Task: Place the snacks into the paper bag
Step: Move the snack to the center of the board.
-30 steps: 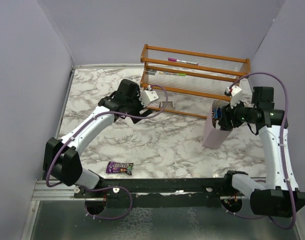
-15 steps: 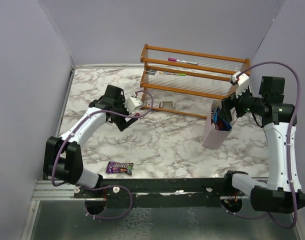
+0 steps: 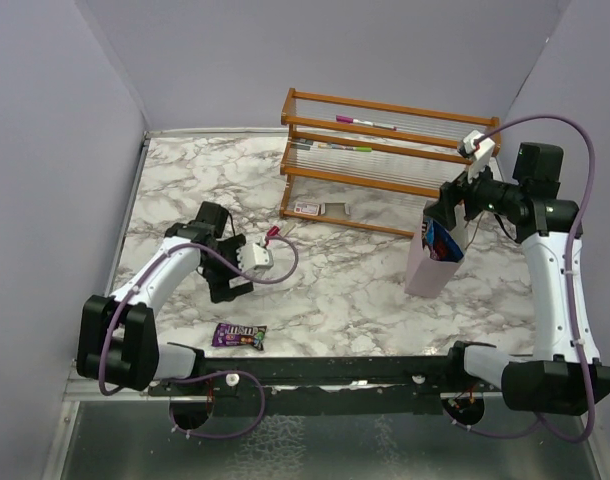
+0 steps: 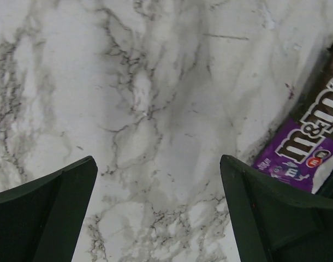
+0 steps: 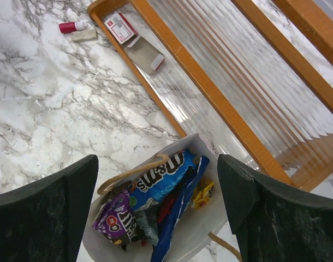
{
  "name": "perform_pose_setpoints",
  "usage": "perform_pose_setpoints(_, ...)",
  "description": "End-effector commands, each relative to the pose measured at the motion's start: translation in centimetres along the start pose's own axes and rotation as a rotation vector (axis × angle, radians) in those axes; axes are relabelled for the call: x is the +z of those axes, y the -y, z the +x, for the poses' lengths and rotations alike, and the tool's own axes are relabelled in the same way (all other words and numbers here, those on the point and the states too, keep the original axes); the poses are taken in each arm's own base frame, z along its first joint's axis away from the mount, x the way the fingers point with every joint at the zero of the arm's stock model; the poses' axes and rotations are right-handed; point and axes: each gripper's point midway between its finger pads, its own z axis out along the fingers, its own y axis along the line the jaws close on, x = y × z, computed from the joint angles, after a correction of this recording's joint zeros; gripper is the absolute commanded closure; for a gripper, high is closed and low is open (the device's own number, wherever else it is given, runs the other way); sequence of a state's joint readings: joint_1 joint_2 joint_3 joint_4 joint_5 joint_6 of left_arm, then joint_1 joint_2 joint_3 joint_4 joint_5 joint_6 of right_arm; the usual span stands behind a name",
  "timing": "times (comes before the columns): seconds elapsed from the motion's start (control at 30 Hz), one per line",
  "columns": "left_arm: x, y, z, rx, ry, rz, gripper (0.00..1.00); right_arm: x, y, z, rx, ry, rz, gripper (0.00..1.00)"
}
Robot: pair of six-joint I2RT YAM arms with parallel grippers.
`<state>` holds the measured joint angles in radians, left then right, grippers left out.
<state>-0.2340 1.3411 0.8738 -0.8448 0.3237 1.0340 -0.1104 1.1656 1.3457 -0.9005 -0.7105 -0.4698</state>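
Top external view: the last loose snack, a purple M&M's packet, lies flat on the marble tabletop at lower left, near the arm bases. The left gripper hangs just above and behind it, not touching. At right, the right gripper hovers over the mouth of the upright paper bag, which stands in front of the wooden rack.

Left wrist view: the left gripper has its fingers spread wide with only bare marble between them. The purple M&M's packet sits at the right edge, beside the right-hand finger and outside the gap.

Right wrist view: the right gripper is spread and holds nothing. Below it the paper bag already contains several wrappers, a blue Snickers packet on top.

The step in hand looks like the reach for the final packet. The next move probably calls for shifting the left gripper sideways until the packet lies between the fingers, then lowering and pinching it.
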Motion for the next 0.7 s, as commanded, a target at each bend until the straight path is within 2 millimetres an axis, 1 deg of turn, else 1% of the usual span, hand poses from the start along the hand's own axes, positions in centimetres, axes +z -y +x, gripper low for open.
perform_pose_setpoints(0.0, -0.1, 4.4, 0.4, 0.145, 0.056, 0.146, 0.02, -0.5, -0.8, -2.2, -0.050, 0.098, -0.016, 0.10)
perform_pose_setpoints(0.1, 0.5, 6.0, 1.1, 0.175, 0.051, 0.196, 0.05, -0.6, -0.9, -2.2, -0.052, 0.095, -0.018, 0.10)
perform_pose_setpoints(0.2, 1.2, 7.0, 1.8, 0.213, 0.024, 0.222, 0.10, -0.9, -0.9, -2.4, -0.054, 0.090, -0.013, 0.10)
perform_pose_setpoints(0.4, 2.4, 8.8, 2.1, 0.289, 0.018, 0.257, 0.16, -1.2, -0.8, -2.8, -0.057, 0.092, -0.004, 0.10)
perform_pose_setpoints(0.53, 2.9, 9.6, 1.8, 0.320, 0.022, 0.280, 0.18, -0.4, 0.1, -2.1, -0.039, 0.062, 0.013, 0.10)
perform_pose_setpoints(0.67, 3.7, 10.6, 1.9, 0.327, 0.027, 0.294, 0.24, 0.2, 0.8, -1.3, -0.020, 0.033, 0.024, 0.11)
